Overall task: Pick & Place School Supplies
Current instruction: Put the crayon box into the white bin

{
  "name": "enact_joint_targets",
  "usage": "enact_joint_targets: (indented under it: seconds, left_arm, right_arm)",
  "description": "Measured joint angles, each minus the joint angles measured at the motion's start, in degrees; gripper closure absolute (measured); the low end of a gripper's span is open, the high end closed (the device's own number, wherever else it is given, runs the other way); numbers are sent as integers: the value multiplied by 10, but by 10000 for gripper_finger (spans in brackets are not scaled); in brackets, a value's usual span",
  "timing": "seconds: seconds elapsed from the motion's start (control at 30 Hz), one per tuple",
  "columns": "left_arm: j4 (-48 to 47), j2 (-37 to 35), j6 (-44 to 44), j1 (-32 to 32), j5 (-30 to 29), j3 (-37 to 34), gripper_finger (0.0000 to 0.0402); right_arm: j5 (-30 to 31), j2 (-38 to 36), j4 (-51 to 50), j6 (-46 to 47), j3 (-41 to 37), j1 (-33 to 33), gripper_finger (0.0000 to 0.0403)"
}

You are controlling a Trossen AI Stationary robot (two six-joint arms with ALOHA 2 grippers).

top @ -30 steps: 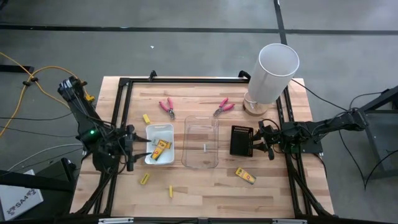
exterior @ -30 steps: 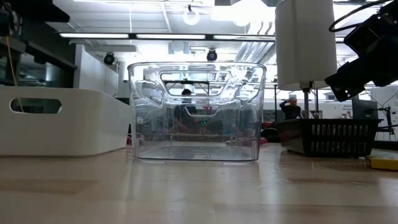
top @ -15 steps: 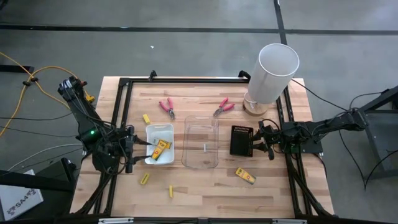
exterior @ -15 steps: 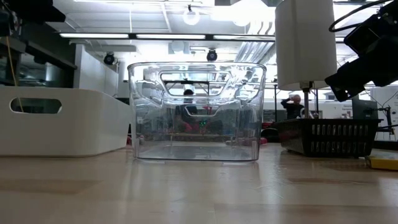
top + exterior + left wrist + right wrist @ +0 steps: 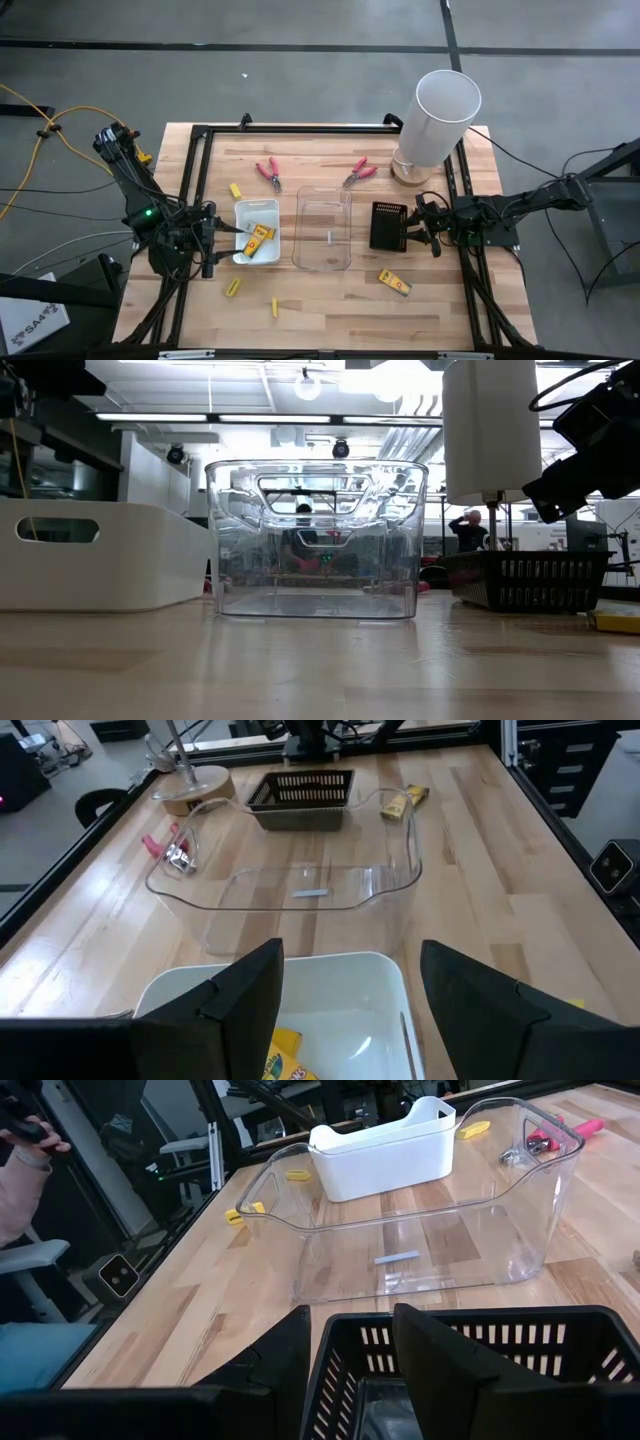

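Light comes from overhead: in the low view the ceiling lamps [image 5: 308, 384] burn out to white patches and a long strip glows behind them. The bench [image 5: 330, 300] is evenly and brightly lit from above, its wood pale, with only soft, short shadows beside the things on it. The clear tray [image 5: 316, 540] throws bright glints along its rim and blurs the room seen through its walls. The white cylinder [image 5: 490, 430] looks nearly washed out. In both wrist views the near dark fingers [image 5: 240, 995] are clear-edged, and the far bench stays sharp too.
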Motion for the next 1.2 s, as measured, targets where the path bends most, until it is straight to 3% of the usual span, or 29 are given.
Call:
enact_joint_targets:
  seconds: [0.47,0.6,0.77,0.9,1.2]
  left_arm:
    - [0,0,0,0,0,0,172]
    - [0,0,0,0,0,0,172]
    - [0,0,0,0,-1,0,172]
    - [0,0,-1,0,-1,0,172]
    - [1,0,-2,12,-1,0,172]
  right_arm:
    - [24,0,25,40,0,0,266]
    - [13,0,110,77,0,0,266]
    - [-4,18,205,29,9,41,266]
    - [49,61,211,0,42,98,266]
    - [191,233,208,-59,119,224,266]
